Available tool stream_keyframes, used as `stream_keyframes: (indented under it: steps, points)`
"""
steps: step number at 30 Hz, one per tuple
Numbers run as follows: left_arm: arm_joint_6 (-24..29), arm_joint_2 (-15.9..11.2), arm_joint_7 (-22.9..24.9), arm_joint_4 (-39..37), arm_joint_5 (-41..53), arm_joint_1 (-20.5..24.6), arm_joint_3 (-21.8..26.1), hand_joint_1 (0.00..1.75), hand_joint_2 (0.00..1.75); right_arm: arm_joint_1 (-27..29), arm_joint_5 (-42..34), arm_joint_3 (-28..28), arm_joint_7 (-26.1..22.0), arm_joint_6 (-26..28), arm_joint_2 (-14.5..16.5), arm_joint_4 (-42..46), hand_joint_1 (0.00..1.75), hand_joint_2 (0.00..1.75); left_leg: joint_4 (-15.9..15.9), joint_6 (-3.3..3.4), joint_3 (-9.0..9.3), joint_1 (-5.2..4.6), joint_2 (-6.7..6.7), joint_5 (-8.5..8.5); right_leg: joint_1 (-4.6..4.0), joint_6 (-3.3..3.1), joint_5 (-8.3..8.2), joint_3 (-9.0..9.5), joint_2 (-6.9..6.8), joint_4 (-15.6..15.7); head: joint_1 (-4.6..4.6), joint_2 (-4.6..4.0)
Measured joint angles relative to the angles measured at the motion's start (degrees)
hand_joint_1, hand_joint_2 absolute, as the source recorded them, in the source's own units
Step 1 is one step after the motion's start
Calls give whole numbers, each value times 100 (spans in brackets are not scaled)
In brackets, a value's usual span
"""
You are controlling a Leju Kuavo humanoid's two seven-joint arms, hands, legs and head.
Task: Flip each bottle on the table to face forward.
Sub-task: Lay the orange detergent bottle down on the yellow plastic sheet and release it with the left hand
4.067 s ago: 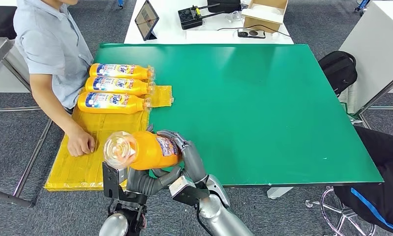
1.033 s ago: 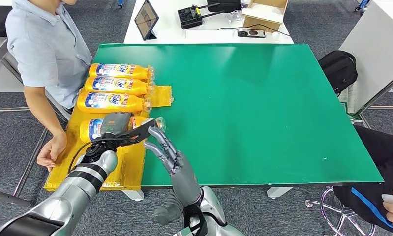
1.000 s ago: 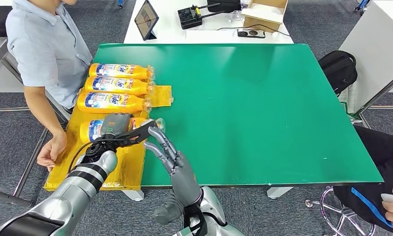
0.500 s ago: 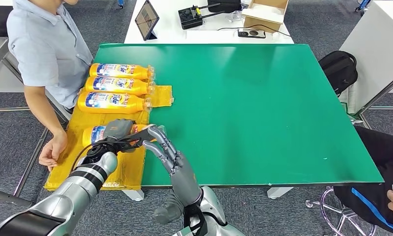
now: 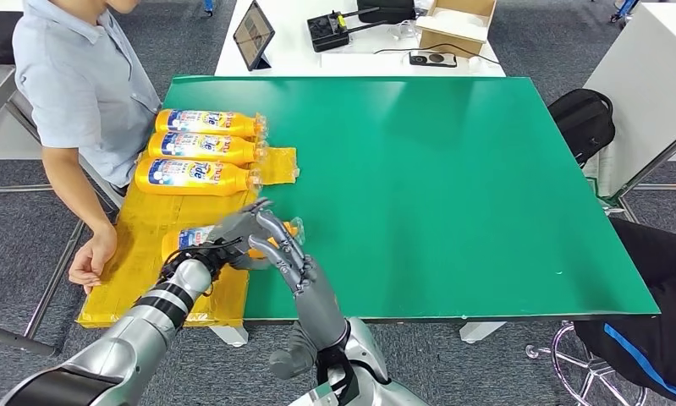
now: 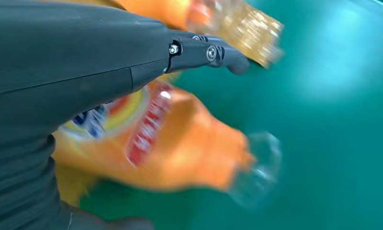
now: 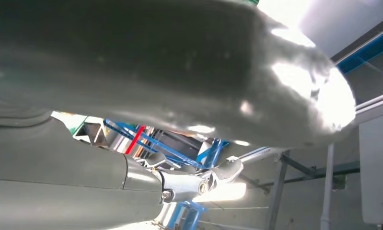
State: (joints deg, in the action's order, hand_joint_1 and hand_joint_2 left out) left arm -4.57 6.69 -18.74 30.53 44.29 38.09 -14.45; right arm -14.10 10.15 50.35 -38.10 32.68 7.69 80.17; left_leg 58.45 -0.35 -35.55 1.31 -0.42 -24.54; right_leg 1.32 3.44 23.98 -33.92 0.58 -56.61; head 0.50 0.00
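Observation:
Three orange bottles (image 5: 206, 147) lie side by side at the table's back left, blue labels up, caps pointing right. A fourth orange bottle (image 5: 184, 239) lies nearer me on the yellow mat (image 5: 140, 288), its clear cap (image 5: 294, 227) over the green table (image 5: 436, 178). My left hand (image 5: 233, 234) reaches over its middle and is open. The left wrist view shows the blurred bottle (image 6: 179, 148) under that hand (image 6: 84, 62). My right hand (image 5: 294, 266) stands just right of it with fingers spread and nothing in them, its fingertips by the bottle's neck. Whether they touch is unclear.
A person in a grey shirt (image 5: 80, 85) sits at the table's left, one hand (image 5: 87, 269) hanging beside the mat. A white desk (image 5: 292, 51) with a tablet and devices stands behind. A black bag (image 5: 581, 118) and another person's leg (image 5: 656, 338) are at the right.
The fourth bottle has come down onto the mat under my left hand. My right hand has let go of it and risen, and the whole view has barely shifted.

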Motion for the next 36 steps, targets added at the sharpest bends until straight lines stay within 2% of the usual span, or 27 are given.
stream_keyframes:
  steps: [5, 10, 12, 14, 18, 21, 24, 30, 36]
  points:
    - [-85, 26, -334, 274, -364, -219, 38, 0, 175, -30, -54, 34, 0, -26, -2, 0, 0, 0, 0, 0, 2, 0, 0, 0, 0, 0, 0, 1, -1, 0, 0, 0]
    - [-50, 31, -428, 466, -464, -371, 50, 0, 175, -37, -52, 51, 0, -17, -3, 0, 0, 0, 0, 0, 2, 0, 1, 0, 0, 0, 0, 1, 0, 0, 1, 0]
    - [70, 38, -490, 545, -528, -435, 57, 0, 175, -38, -37, 55, 0, 37, -5, 2, 0, 87, 0, 0, 2, 0, 1, 0, 0, 0, 0, 0, 0, 0, 1, 0]
    - [431, 98, -653, 776, -815, -605, 119, 0, 175, -14, 110, 61, -1, 248, -13, 74, 0, 175, 1, 0, 0, -1, 1, 0, 1, 0, 0, -5, 0, 0, -1, 0]
    - [1098, 432, -1073, 1750, -2551, -1135, 447, 0, 175, 199, 996, -72, -1, 678, 51, 630, 0, 175, 1, 1, -11, -2, 0, -3, 2, 1, 1, -14, 0, 0, -2, 0]
    - [1194, 609, -1177, 2625, -3695, -1557, 631, 0, 175, 475, 1499, -348, 0, 723, 114, 1033, 0, 175, 1, 1, -12, -2, 2, -8, 2, 0, 3, -18, 2, 2, -3, 0]
    - [1159, 684, -1191, 3365, -4445, -1942, 737, 0, 175, 732, 1752, -643, 2, 737, 147, 1328, 0, 175, 0, -1, -13, -2, 7, -10, 1, -1, 4, -22, 3, 3, -3, 0]
    - [1064, 743, -1227, 4525, -5336, -2640, 919, 0, 175, 1327, 1746, -1182, 2, 741, 193, 1979, 0, 175, 0, -1, -13, -1, 11, -10, 1, -2, 4, -23, 3, 3, -3, 0]
    - [1095, 746, -1231, 5063, -5436, -2918, 1009, 0, 175, 1568, 1696, -1456, 2, 741, 214, 2349, 0, 175, 0, -1, -11, -2, 11, -9, 1, -2, 4, -20, 3, 3, -3, 0]
